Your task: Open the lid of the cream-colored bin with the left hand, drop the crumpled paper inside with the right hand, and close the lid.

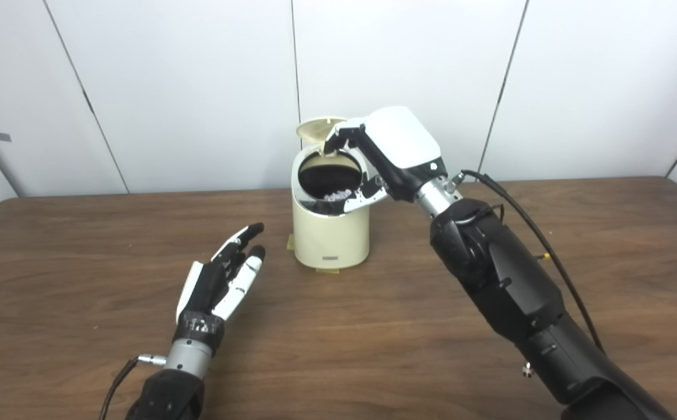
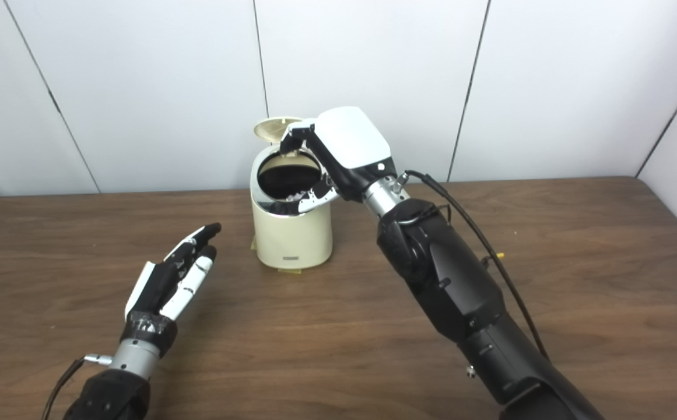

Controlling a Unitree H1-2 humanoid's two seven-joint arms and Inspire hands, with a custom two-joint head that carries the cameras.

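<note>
One round cream bin [image 1: 331, 236], lid [image 1: 316, 127] raised, holds crumpled paper [image 1: 336, 195].

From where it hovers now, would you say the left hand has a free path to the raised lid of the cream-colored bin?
Probably not directly. The left hand, open, sits front-left of the bin, while the lid stands raised at the back and the right hand hangs over the opening, so it would likely have to go around the bin's left side.
</note>
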